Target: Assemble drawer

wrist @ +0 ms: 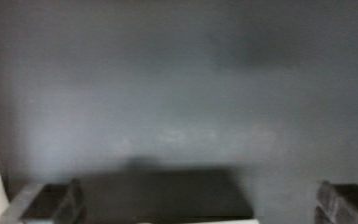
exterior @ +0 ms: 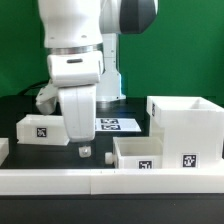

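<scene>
While gripper [exterior: 96,154] hangs over table [exterior: 40,152], parts: 3 drawer pcs, i.e. 1 shell [exterior: 186,125] + 2 trays.
Shell: big open-top box, upright, at ext. view's right; tag low on its front.
Tray 1 [exterior: 38,128]: at ext. view's left, tag facing cam; its near end is hidden behind the gripper body.
Tray 2 [exterior: 140,155]: just beside shell, on the side toward the arm; tag on front. Touching shell or not: can't tell.
Gripper: 1; jaws spread wide, nothing held. Wrist view shows both fingers [wrist: 48,203] w/ only bare table [wrist: 176,90] between.
Tips: low over table, between the 2 trays, apart from both; contact w/ table can't tell.
Marker board [exterior: 118,124]: 1, flat, behind gripper, partly covered by it.
Rails [exterior: 60,180]: low, white; one along the front, just before tray 2 and shell, one at ext. view's left edge.
Surface: black, matte.
Room: green wall [exterior: 15,40] behind the arm.
</scene>
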Motion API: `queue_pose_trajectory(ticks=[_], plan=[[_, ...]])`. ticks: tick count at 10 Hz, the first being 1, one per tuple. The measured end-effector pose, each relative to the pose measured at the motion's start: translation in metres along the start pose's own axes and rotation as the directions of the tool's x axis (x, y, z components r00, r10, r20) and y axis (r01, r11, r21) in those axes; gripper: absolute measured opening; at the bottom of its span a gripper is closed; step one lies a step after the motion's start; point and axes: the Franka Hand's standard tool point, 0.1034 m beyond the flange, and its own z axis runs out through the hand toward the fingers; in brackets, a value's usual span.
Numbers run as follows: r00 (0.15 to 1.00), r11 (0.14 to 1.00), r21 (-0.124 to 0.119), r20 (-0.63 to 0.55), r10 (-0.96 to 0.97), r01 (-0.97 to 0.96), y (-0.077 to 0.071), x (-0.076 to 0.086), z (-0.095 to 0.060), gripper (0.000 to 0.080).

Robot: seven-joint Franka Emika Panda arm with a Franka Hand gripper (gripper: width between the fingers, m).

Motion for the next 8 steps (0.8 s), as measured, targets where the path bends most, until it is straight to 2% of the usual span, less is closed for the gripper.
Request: queue_pose_trajectory(ticks=[2, 3, 5, 8], plan=[[0.998, 1.000, 0.001, -0.055, 0.003, -0.003, 0.006, 0.002, 0.006, 0.0648], [0.998, 1.000, 0.011, -0.070, 0.005, -0.004, 0.005, 0.006, 0.011, 0.0648], [0.997, 1.000, 0.024, -0.074, 0.001, 0.001, 0.005, 0.026, 0.017, 0.0648], [0.997, 1.000, 0.016, -0.073, 0.021, -0.020, 0.006, 0.026, 0.016, 0.0648]])
